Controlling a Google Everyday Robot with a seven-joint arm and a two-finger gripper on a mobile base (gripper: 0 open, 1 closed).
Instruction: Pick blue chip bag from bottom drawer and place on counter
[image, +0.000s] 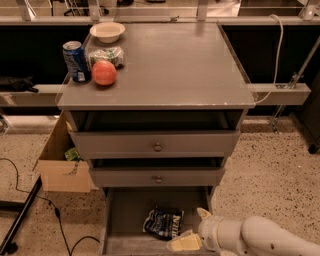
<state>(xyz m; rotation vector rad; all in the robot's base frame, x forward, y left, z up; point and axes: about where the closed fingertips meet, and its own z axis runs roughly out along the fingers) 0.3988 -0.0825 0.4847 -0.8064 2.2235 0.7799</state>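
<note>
You had the gripper (194, 228) low at the front right of the bottom drawer (130, 210), its fingers (184, 243) spread wide and holding nothing. The bag (164, 223) lay on the drawer floor, just left of them. A can (76, 61) stood on the bench (170, 65).

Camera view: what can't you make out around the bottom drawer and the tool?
In the camera view:
Crumpled navy foil chip bag: lettering too small to read.
Cream two-finger tool, open just right of the bag: arm cut off by the lower right corner.
Deep grey bottom drawer: right front corner hidden behind the tool.
</note>
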